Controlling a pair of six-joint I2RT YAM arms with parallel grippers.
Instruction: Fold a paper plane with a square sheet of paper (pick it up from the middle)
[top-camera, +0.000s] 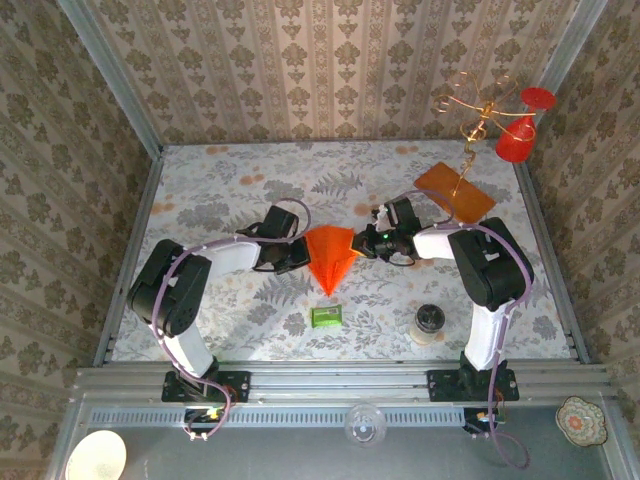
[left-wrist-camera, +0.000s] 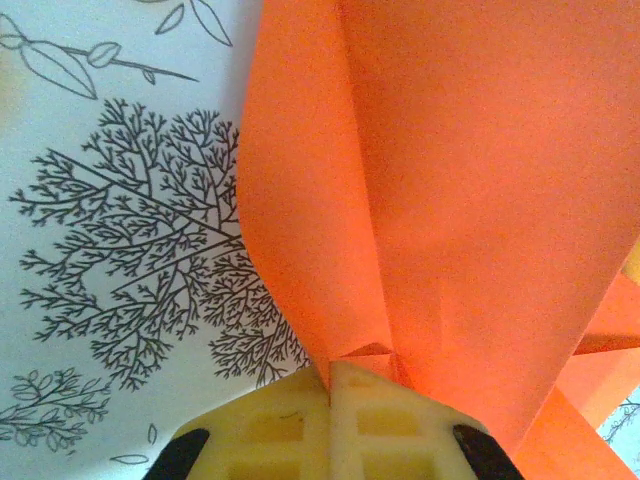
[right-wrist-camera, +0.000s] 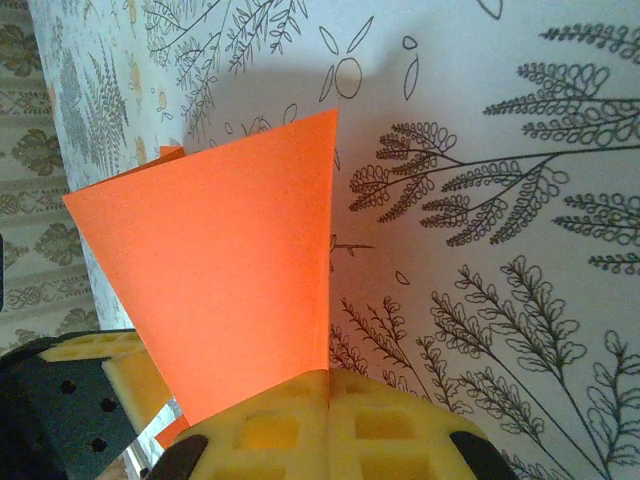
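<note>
Mock-room lab booth: wallpaper walls (top-camera: 330, 60), aluminium frame (top-camera: 340, 380)

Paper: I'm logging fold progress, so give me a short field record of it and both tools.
paper: orange, folded to a taper, point toward the arms' bases
left tool: shut on paper, at its left side
right tool: shut on paper, at its right side
green packet: on table, nearer the bases than the point, apart from it
table: floral print
</note>
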